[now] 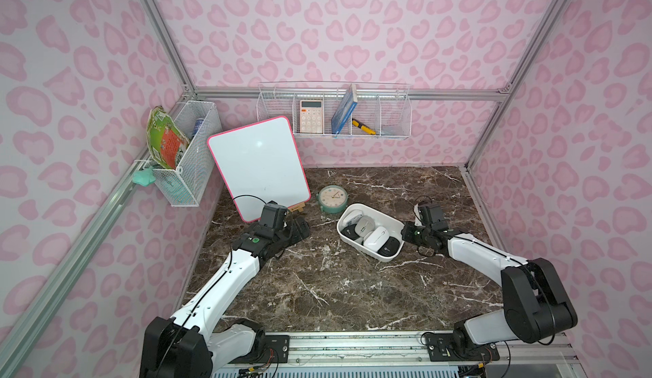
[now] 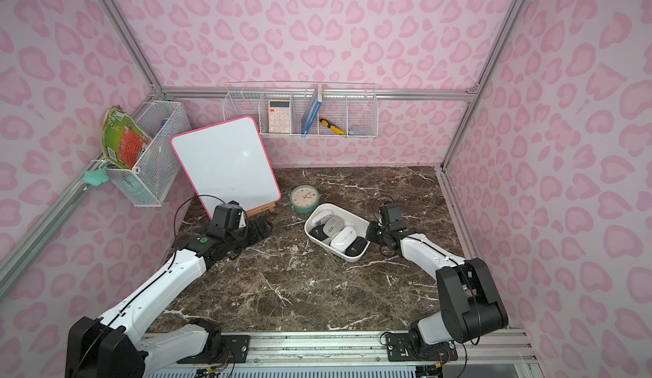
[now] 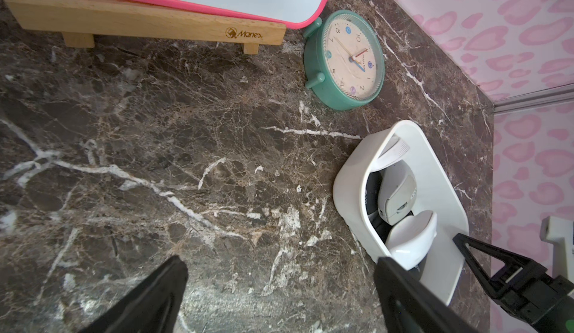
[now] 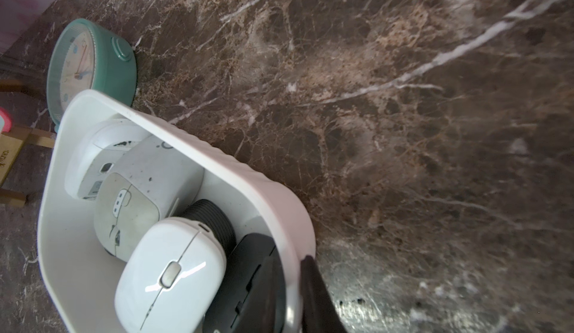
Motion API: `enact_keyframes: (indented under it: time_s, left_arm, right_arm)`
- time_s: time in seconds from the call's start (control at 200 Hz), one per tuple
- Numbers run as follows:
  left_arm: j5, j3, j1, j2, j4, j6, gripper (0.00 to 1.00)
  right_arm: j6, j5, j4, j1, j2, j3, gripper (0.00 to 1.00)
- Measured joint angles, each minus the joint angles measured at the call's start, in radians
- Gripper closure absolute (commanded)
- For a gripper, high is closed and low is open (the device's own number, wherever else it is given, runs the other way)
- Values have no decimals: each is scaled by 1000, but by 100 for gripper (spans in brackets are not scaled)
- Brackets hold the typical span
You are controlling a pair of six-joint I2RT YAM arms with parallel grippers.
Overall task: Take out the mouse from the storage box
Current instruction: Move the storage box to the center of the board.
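Straight to the storage box [image 1: 382,217] on the table [image 1: 335,295]. Packed inside it: white mouse [image 4: 170,272] on top, grey mouse [image 4: 130,210] deeper in, black mouse [image 4: 248,284] against the wall (every one in the box, none lifted clear). At one end of the box, right gripper [image 4: 290,256], straddling the rim with one finger inside and one outside; pinching the wall or merely around it, cannot tell. Well apart from the box on its opposite side, left gripper [image 3: 279,261], spread wide over bare marble, holding nothing. Just beside the box's far corner, teal clock [image 1: 332,199], lying face up.
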Motion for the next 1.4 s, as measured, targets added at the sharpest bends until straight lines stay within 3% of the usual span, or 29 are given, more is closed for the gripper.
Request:
enact_keyframes:
  time_s: [0.105,0.26,0.39,0.655,1.11,1.23,1.315,1.4]
  left_arm:
    - [1,0,-4,9,0,0,1]
    - [5,3,-5,25,7,3,1]
    - [12,10,-7,29,18,3,1]
    - [23,13,-16,43,18,5,1]
    - [18,77,-86,119,-24,31,1]
    - [-10,137,-143,171,-46,47,1]
    - [-19,172,-182,208,-62,62,1]
    - [-29,210,-214,244,-79,81,1]
  right_arm:
    - [-7,0,2,0,-21,-1,56]
    - [-11,13,2,1,-23,-21,56]
    - [-11,37,-3,23,3,-18,61]
    - [-16,97,-40,91,71,56,83]
    - [-111,75,-11,141,170,151,87]
    - [-152,62,-11,141,188,167,82]
    - [-179,59,-14,141,196,170,58]
    - [-200,68,-34,143,201,181,47]
